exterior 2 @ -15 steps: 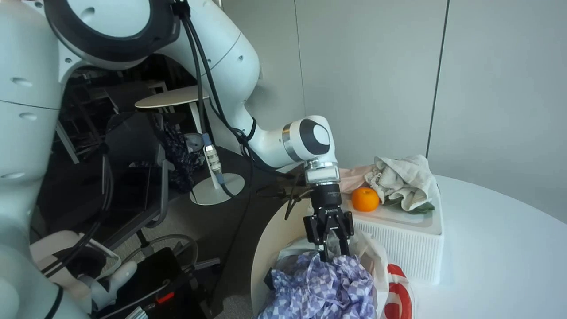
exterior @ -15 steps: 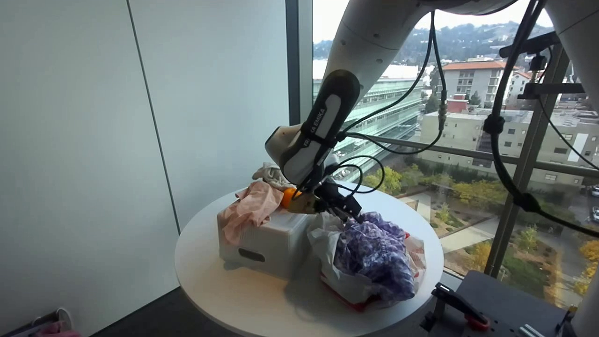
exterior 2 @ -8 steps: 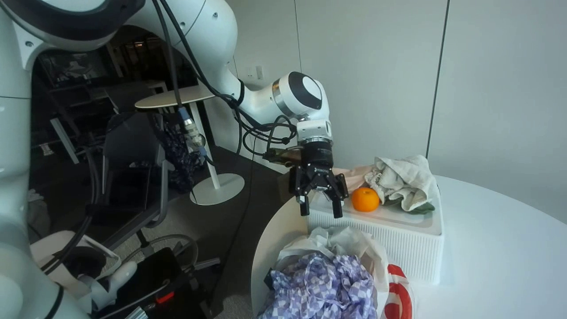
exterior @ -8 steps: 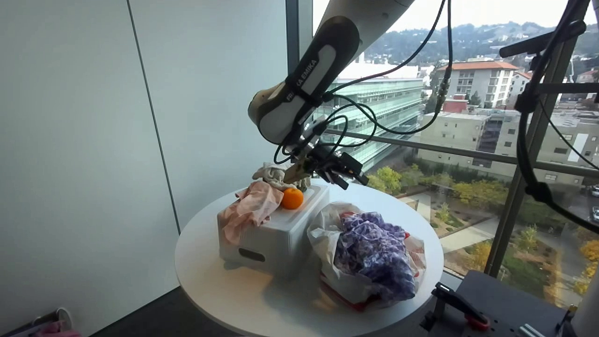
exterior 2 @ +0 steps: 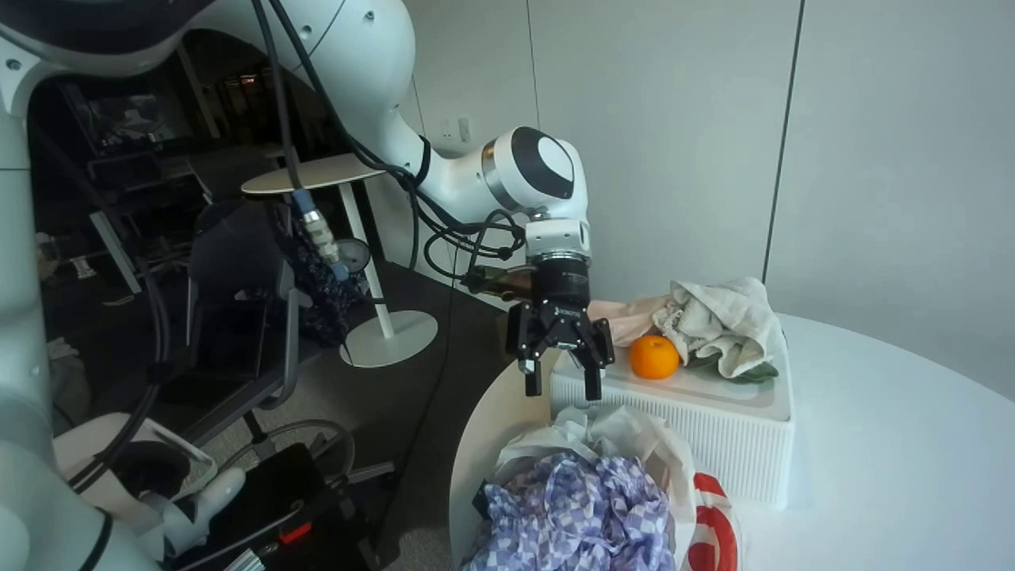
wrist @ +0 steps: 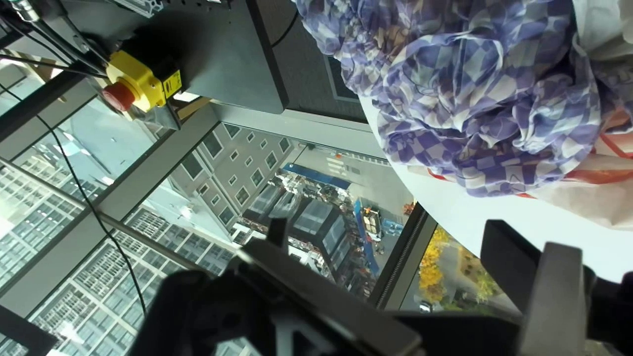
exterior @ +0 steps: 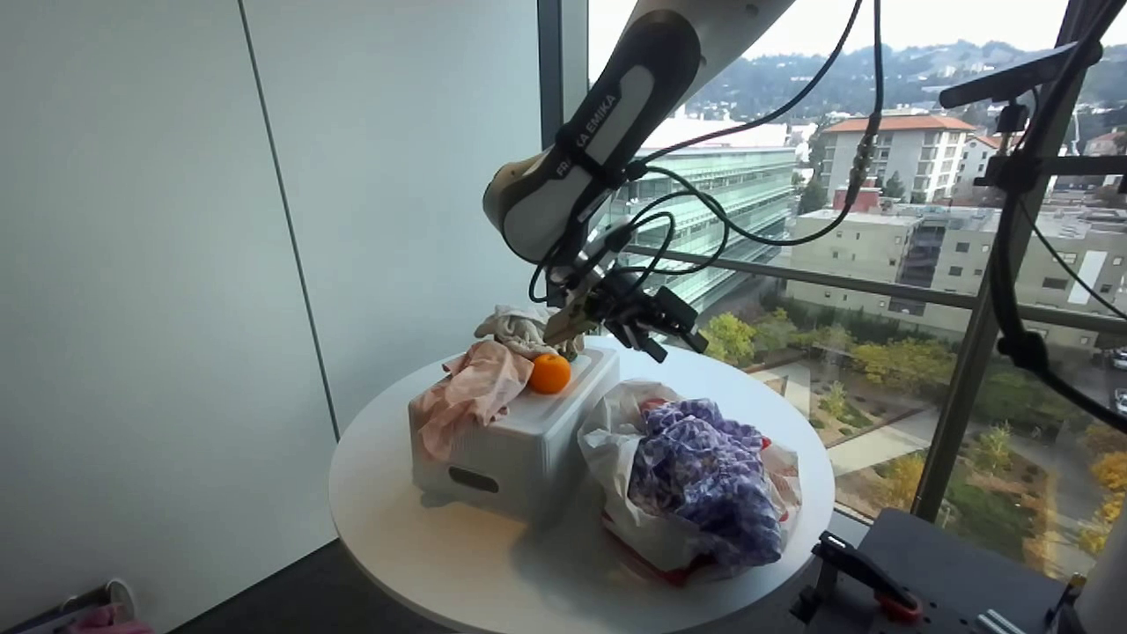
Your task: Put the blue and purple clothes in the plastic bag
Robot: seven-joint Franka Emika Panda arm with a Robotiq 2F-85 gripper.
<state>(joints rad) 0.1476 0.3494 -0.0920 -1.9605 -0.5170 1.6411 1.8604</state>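
The plastic bag point(exterior: 643, 528), thin, whitish and printed in red, stands open-mouthed on the round white table point(exterior: 423, 546), just beside a grey-white box point(exterior: 515, 458); whether the two touch cannot be told. The purple garment point(exterior: 704, 484), checked in lavender and white, fills the mouth of the bag in a loose heap: it rises above the rim and spills down over one side, while the bag's crumpled plastic stands up along the edge nearer the box. In an exterior view a small dark patch point(exterior 2: 480, 501) shows at the edge of the heap; whether it belongs to the blue garment cannot be told, and the heap hides what lies deeper in the bag. The gripper point(exterior 2: 563, 387) hangs above the bag, apart from the garment, its two fingers spread wide. The box, ribbed on a side and cut with a dark handle slot point(exterior: 473, 479), carries its load on the flat top: an orange point(exterior 2: 654, 357), a pale pink cloth point(exterior: 480, 387) draped down over one edge, and a bunched greyish-white cloth point(exterior 2: 725, 317) just beside the orange, with a dark green leaf-like piece point(exterior 2: 755, 373) poking out beneath. The inside of the box is hidden.
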